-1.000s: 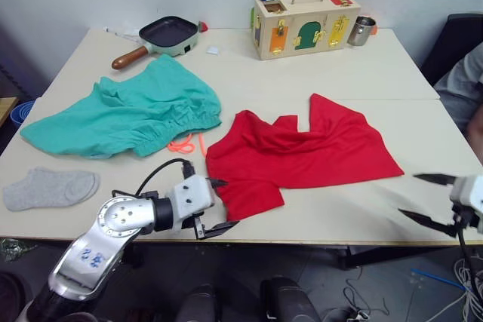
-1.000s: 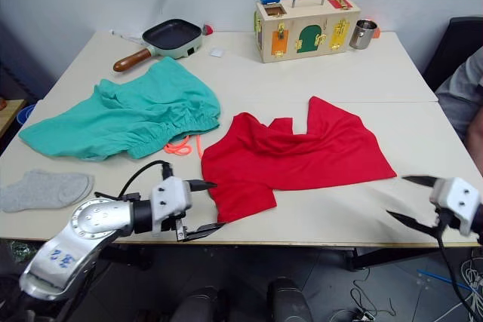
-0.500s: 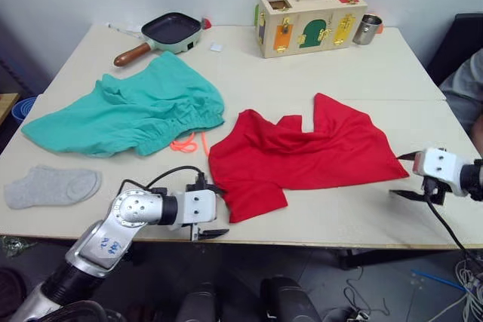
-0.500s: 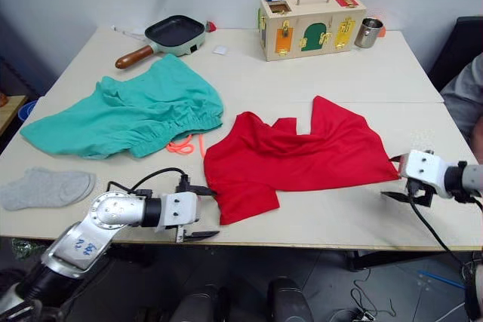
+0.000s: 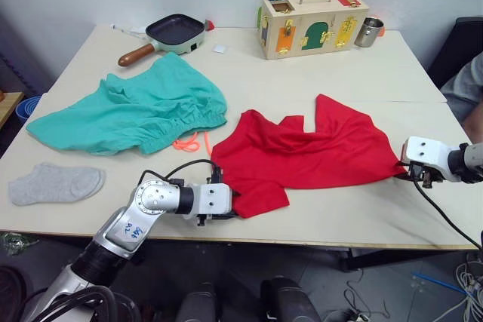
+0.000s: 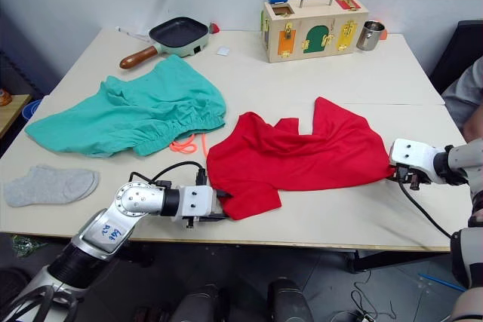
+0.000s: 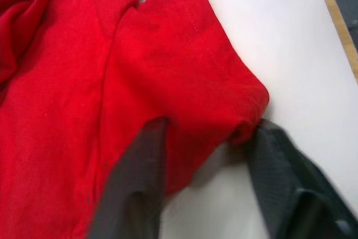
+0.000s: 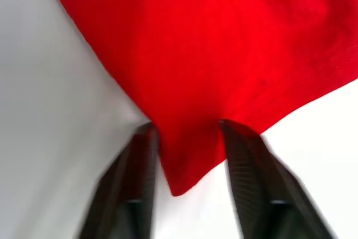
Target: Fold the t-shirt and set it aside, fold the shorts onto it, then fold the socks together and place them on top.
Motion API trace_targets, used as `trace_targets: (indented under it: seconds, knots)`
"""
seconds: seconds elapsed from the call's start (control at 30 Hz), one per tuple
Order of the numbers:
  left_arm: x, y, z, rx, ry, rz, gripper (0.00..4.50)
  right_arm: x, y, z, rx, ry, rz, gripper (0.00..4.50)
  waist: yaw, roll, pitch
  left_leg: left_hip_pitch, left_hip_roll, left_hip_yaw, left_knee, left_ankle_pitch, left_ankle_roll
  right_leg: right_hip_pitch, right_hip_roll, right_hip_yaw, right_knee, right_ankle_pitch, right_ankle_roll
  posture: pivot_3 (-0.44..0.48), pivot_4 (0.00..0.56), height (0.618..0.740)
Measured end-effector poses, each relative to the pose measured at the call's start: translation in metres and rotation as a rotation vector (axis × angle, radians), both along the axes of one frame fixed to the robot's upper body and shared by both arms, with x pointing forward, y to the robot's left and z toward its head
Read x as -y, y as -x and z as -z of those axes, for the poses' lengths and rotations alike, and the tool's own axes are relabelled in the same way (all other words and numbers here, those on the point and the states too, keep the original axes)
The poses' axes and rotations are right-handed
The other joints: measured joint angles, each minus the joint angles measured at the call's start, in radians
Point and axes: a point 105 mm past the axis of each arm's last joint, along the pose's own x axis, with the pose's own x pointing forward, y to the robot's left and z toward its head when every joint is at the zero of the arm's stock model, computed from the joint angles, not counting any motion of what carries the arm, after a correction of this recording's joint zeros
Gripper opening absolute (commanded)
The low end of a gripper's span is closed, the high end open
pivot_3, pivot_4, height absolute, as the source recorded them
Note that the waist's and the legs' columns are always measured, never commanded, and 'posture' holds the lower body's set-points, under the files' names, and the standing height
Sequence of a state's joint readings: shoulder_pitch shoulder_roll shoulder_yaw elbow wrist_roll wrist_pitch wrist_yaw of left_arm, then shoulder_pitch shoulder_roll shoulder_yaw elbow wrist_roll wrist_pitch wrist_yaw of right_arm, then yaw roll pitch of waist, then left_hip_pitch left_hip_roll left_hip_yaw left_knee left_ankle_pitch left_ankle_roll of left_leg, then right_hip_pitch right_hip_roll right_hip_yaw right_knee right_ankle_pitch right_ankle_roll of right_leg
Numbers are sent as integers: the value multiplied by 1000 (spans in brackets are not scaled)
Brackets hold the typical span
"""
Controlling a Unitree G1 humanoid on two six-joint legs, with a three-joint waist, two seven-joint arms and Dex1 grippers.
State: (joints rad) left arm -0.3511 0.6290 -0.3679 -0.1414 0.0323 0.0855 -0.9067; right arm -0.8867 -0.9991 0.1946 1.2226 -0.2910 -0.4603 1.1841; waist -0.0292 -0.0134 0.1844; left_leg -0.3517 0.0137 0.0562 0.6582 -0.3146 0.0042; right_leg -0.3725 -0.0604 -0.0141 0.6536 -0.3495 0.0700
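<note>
Grippers meet the red t-shirt (image 5: 302, 160) at the table's (image 5: 392, 220) near edge: the left gripper (image 7: 204, 163) straddles a sleeve corner with fingers spread, the right gripper (image 8: 187, 144) brackets the opposite corner, fingers parted around the cloth. Two grey socks lie near left. Beyond, teal shorts (image 5: 136, 115) lie rumpled; a pan (image 5: 170, 32), wooden latch box (image 5: 313, 22) and metal cup (image 5: 367, 31) stand farthest. No writing is legible.

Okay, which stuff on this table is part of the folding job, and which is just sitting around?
Part of the job:
t-shirt
shorts
socks

Just lying about:
frying pan
wooden latch box
metal cup
</note>
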Motion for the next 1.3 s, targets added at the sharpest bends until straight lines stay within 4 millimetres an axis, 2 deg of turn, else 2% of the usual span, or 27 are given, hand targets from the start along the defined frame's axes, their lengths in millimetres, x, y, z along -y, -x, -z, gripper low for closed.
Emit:
trace_targets:
  seconds: [0.03,0.07,0.13,0.23,0.33,0.47,0.57,0.67,0.77,0.87,1.03,1.17,1.3]
  knots:
    - [0,1,1,0,1,1,895,0,0,0,-2,-1,2,127,0,0,0,0,0,0,0,0,0,0,0,0,0,0,0,0,150,740]
    - [-1,2,1,1,2,3,543,0,0,1,-5,-2,2,0,-1,0,0,0,0,0,0,0,0,0,0,0,0,0,0,0,150,740]
    - [-4,3,2,-3,12,-2,43,-1,1,0,-11,-15,0,0,-1,0,0,-1,0,0,-1,0,0,-2,0,0,0,0,0,0,150,740]
    - [-20,6,1,-18,38,-35,43,-3,8,0,-56,-63,-17,0,-1,0,0,-1,0,-1,-3,0,-1,-3,0,-1,0,0,0,0,150,740]
    - [-47,13,-5,-36,52,-66,43,-2,25,3,-144,-114,-58,0,-1,0,0,-1,0,-1,-7,0,-1,-4,0,-2,-2,-1,-1,0,150,740]
    - [-73,31,-10,-87,73,-92,43,5,51,9,-237,-148,-74,0,1,0,0,-2,0,-2,-8,-1,-1,-3,-1,-3,-5,-1,-1,0,150,740]
    - [-86,47,-17,-153,125,-141,43,11,73,14,-279,-141,-71,0,4,1,0,-3,0,-5,-8,-3,0,-3,-1,-5,-8,-1,-1,0,150,740]
    - [-108,65,-15,-233,58,-192,43,25,106,17,-381,-120,-9,0,3,3,1,-4,0,-5,-9,-4,3,-3,-1,-5,-10,-1,-2,0,150,740]
    - [-111,79,-12,-304,41,-181,43,21,127,21,-474,-146,15,0,0,5,1,-3,0,-5,-9,-6,6,-2,-2,-5,-10,-2,-3,0,150,740]
    - [-108,73,-19,-292,64,-183,43,8,127,20,-490,-191,3,0,-4,6,2,-2,1,-4,-9,-4,6,-2,-2,-5,-10,-2,-5,0,150,740]
    - [-92,48,-40,-178,121,-150,43,-16,100,7,-348,-266,-82,0,-2,8,2,-1,1,-4,-10,-1,5,-2,-1,-5,-8,0,-6,0,150,740]
    - [-80,40,-40,-172,139,-118,920,-30,86,8,-270,-321,-138,0,1,8,2,-2,1,-4,-10,-2,4,-4,-1,-6,-6,1,-5,0,150,740]
    - [-56,37,-35,-151,137,-34,2194,-30,81,7,-243,-324,-143,0,3,8,2,-4,0,-3,-9,-2,3,-4,-1,-6,-9,1,-4,0,150,740]
